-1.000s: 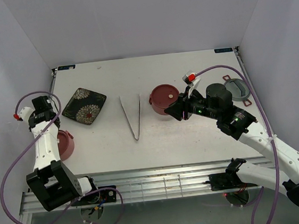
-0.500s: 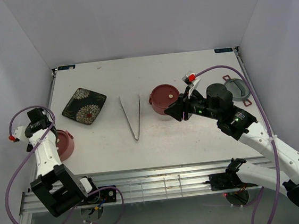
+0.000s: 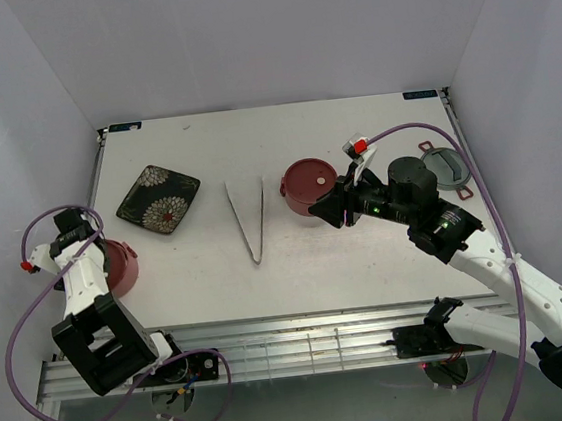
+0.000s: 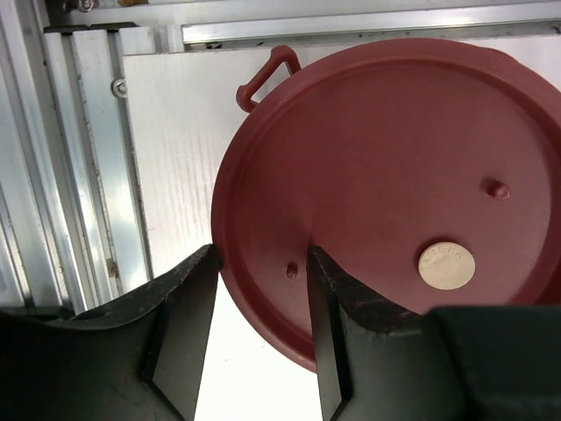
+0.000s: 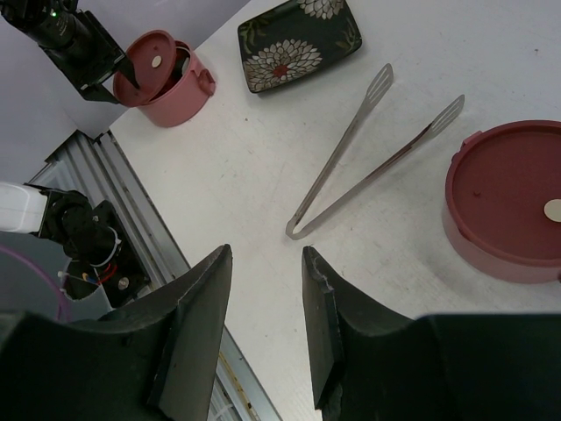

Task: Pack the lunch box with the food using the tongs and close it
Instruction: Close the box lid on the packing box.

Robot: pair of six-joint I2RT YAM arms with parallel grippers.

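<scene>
The lunch box stands as two dusty-red tiers. One tier (image 3: 116, 268) is at the table's left edge with a dark-red lid (image 4: 386, 184) lying on it, slightly off-centre in the right wrist view (image 5: 156, 60). My left gripper (image 4: 261, 254) hovers open over that lid's edge, one finger above the lid and one off it. The other lidded tier (image 3: 309, 185) is mid-table, with my right gripper (image 3: 336, 208) open just to its near right. The silver tongs (image 3: 250, 219) lie in a V between the tiers. No food is in view.
A dark square floral plate (image 3: 159, 198) sits left of the tongs. A round grey lid (image 3: 448, 168) lies at the right edge behind my right arm. Aluminium rails (image 4: 61, 149) border the table beside the left tier.
My left gripper moved nearer, over the left tier, and opened. A dark-red lid now covers that tier. The right arm has not moved.
</scene>
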